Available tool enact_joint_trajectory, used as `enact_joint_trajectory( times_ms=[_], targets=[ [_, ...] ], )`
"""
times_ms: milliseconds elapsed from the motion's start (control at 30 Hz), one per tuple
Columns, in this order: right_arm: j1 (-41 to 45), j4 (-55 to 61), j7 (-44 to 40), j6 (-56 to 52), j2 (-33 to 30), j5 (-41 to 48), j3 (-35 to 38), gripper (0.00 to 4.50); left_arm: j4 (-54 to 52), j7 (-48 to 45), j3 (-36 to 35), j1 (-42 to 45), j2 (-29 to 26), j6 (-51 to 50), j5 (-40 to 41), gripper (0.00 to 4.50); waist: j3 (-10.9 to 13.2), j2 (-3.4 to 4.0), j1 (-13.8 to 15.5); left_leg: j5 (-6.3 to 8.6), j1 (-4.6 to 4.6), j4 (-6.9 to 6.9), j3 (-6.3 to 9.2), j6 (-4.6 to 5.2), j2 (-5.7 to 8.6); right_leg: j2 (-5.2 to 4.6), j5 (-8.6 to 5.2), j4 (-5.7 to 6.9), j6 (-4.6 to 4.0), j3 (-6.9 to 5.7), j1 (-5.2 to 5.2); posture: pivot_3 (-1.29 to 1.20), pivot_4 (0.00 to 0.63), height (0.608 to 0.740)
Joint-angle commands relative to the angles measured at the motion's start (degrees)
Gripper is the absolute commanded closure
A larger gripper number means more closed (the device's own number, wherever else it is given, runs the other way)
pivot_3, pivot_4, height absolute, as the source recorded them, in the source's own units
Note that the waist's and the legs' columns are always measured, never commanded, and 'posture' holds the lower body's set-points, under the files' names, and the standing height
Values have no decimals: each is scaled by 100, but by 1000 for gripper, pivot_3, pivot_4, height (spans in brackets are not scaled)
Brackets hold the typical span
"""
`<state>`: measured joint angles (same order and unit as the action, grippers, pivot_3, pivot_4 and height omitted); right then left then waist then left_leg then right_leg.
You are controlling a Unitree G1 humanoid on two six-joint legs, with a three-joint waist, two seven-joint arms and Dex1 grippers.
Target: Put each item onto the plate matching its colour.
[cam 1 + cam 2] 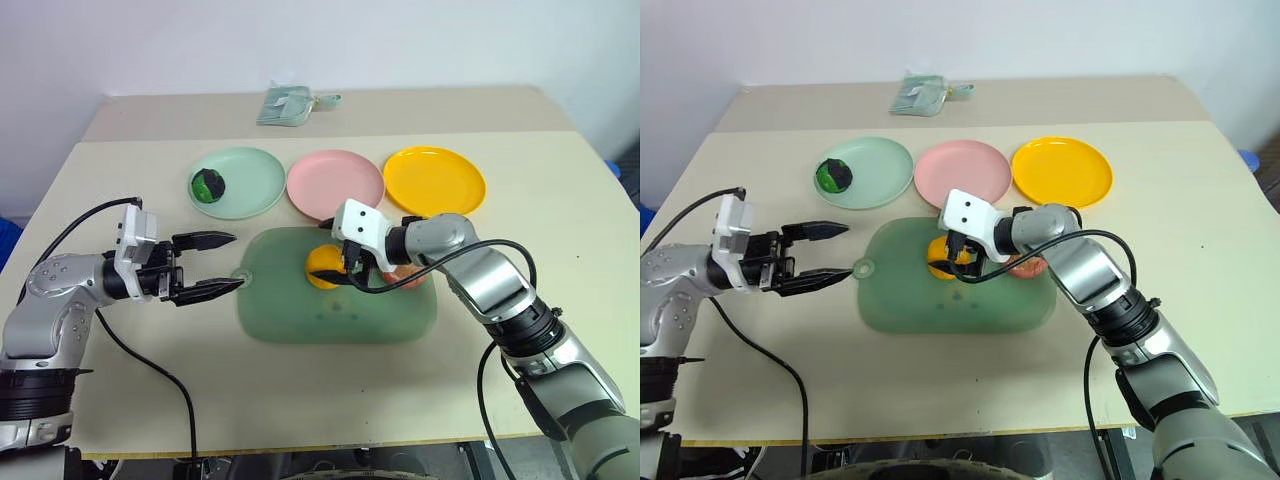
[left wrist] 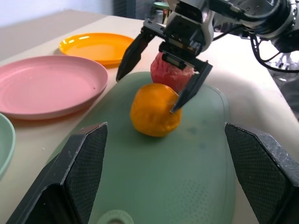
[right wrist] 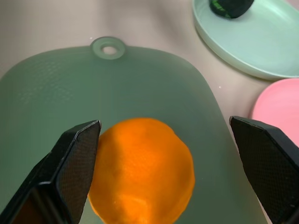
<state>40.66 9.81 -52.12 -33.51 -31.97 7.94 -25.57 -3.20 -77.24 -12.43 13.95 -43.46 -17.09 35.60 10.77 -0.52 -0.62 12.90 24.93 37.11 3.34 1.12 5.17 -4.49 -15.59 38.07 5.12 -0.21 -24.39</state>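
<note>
On the green mat, the right gripper straddles the orange fruit, jaws spread, not clasping it. Left of the mat, the left gripper hangs released. The dark ball lies on the mint plate.

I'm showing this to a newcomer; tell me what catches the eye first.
The right gripper stands out, its open fingers straddling the orange fruit on the green mat, with the pinkish-red apple just behind. Beyond the mat lie the mint green plate, already holding the dark green ball, the pink plate and the yellow plate.

Silver-grey arms, white wrist blocks, black cables, black tapered jaws.
</note>
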Motion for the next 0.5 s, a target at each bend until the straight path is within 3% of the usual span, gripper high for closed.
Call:
enact_joint_trajectory(
  times_ms=[33,100,267,500],
  targets=[
    [-106,0,-198,-125,-189,-183,-114,0,-94,25,-58,19,24,94,68,447,0,0,13,0,0,1,0,0,0,0,0,0,0,0,0,0,150,738],
    [-107,-68,-167,-209,-119,-180,-66,0,-41,32,-23,69,57,132,38,447,0,0,1,0,0,1,0,1,1,-1,0,-1,0,0,1,0,150,738],
    [-153,-61,-245,-149,-104,-265,-43,1440,133,49,20,254,145,282,-31,393,0,0,-4,-1,0,-2,-1,-1,0,0,0,0,0,0,-2,0,150,738],
    [433,-351,570,-335,876,585,1542,1458,363,281,-99,548,345,360,58,393,1,1,-3,-8,0,-4,-1,-14,0,2,0,1,0,1,-4,0,150,738]
  ],
)
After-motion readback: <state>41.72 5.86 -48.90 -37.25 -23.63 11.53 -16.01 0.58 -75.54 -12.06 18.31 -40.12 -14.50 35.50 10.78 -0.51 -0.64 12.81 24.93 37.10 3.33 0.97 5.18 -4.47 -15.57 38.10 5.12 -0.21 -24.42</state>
